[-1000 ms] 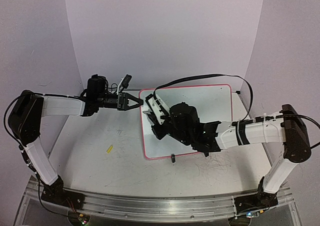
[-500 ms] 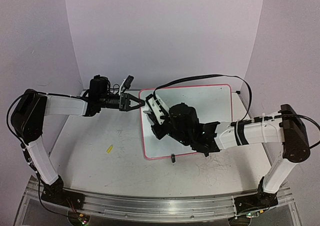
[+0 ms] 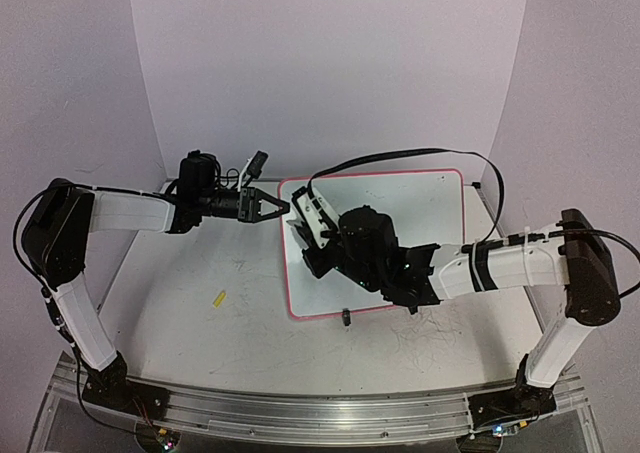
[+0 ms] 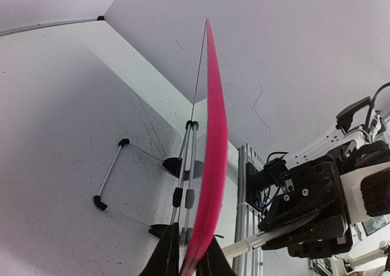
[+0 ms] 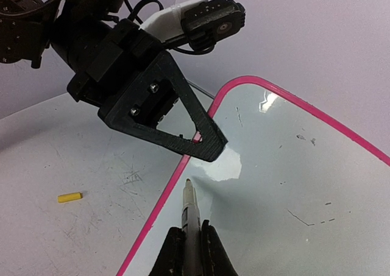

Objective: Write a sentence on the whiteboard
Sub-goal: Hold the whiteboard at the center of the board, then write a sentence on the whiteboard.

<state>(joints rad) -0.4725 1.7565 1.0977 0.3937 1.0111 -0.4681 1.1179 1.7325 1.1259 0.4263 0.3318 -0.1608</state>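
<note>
The whiteboard rests on the middle of the surface, toward the far wall. The left end effector is pinched onto the pink rim at the board's far left corner. The right end effector is clamped around a marker, whose tip sits just inside the board's left edge; whether it touches cannot be told. A small yellow piece lies on the surface, well left of the board.

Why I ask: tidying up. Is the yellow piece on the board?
No, the yellow piece lies on the table, left of the board.
</note>
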